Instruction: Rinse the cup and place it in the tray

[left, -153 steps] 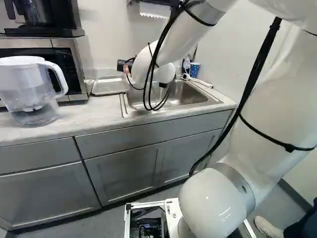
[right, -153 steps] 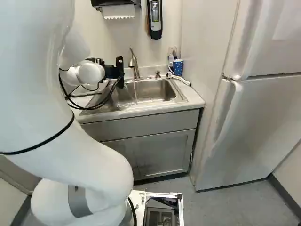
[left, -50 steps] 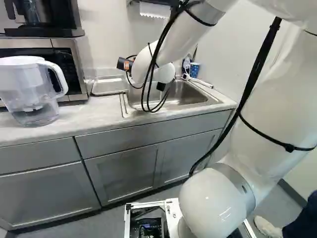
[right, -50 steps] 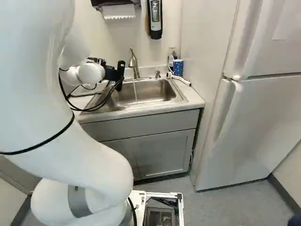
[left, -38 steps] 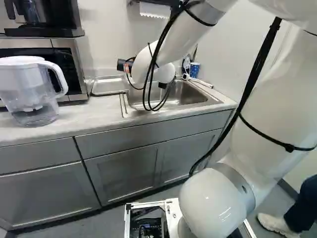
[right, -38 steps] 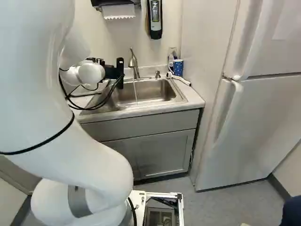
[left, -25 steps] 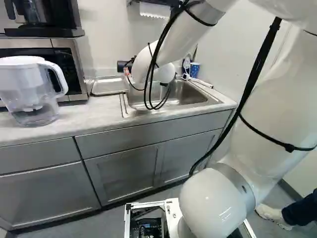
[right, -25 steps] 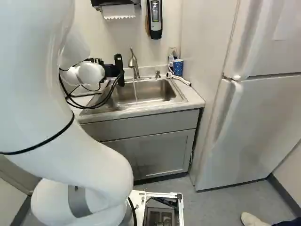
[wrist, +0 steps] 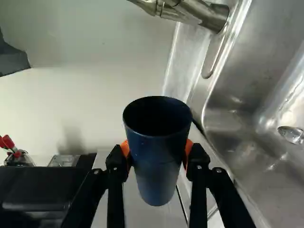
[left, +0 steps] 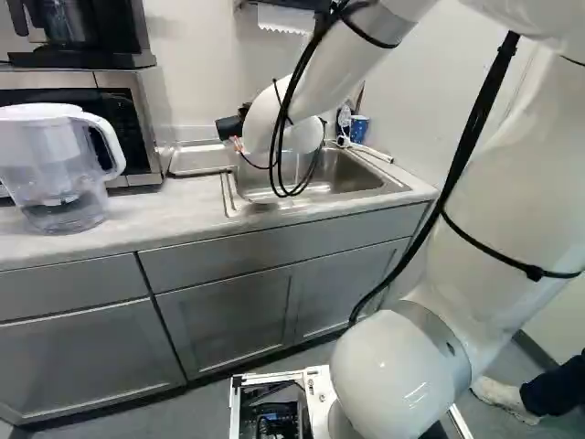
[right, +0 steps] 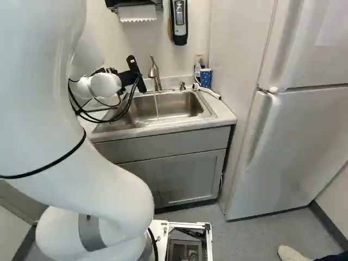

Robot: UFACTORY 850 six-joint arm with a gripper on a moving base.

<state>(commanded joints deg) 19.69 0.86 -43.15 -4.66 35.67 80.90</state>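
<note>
At the sink's left side, my gripper (right: 136, 75) shows in the right base view as a black, tilted body; its fingers are hidden there. In the wrist view the gripper (wrist: 158, 151) is shut on a dark blue cup (wrist: 157, 164), orange pads (wrist: 189, 151) pressing it from both sides. The cup's open mouth is visible. The metal faucet (wrist: 197, 13) stands ahead of the cup, beside the sink basin (wrist: 251, 109). A thin stream of water (right: 157, 106) runs from it in the right base view. Left of the sink lies a metal tray (left: 201, 159).
A water pitcher (left: 57, 174) stands on the counter, with a microwave (left: 91, 119) behind it. A blue patterned cup (right: 205, 78) and a white hose-like item (right: 207, 91) are at the sink's right. Right of the counter stands a fridge (right: 304, 130).
My wrist has turned, so the gripper's black body, upright in the right base view earlier, now leans over. The base has not moved.
</note>
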